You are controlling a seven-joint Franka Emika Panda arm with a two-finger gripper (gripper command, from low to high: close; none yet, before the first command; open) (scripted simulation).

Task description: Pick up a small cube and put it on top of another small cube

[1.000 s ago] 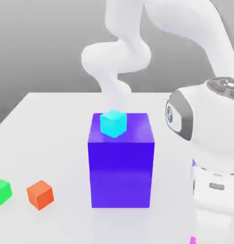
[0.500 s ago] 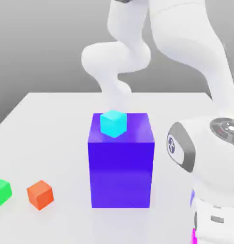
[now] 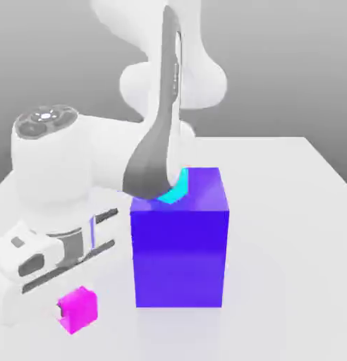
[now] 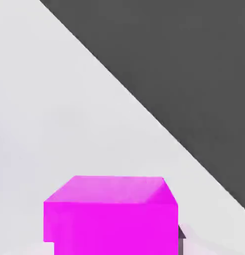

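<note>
Hand (image 3: 60, 300) grips small cube (image 3: 78, 309) — cyan cube (image 3: 178, 190) half hidden behind arm.

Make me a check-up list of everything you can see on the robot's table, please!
Surface: white table, flat, with a dark backdrop beyond its edge.
Job's things: small magenta cube at the exterior view's lower left, just under the hand; whether it touches the table cannot be told. Small cyan cube sits on top of the big blue block, partly hidden by the arm.
Clutter: nothing seen.
Grippers: the gripper points straight down close against the magenta cube; the jaws' state cannot be told.
Cables: nothing seen.
Surroundings: plain grey background; white arm arches over the blue block.
</note>
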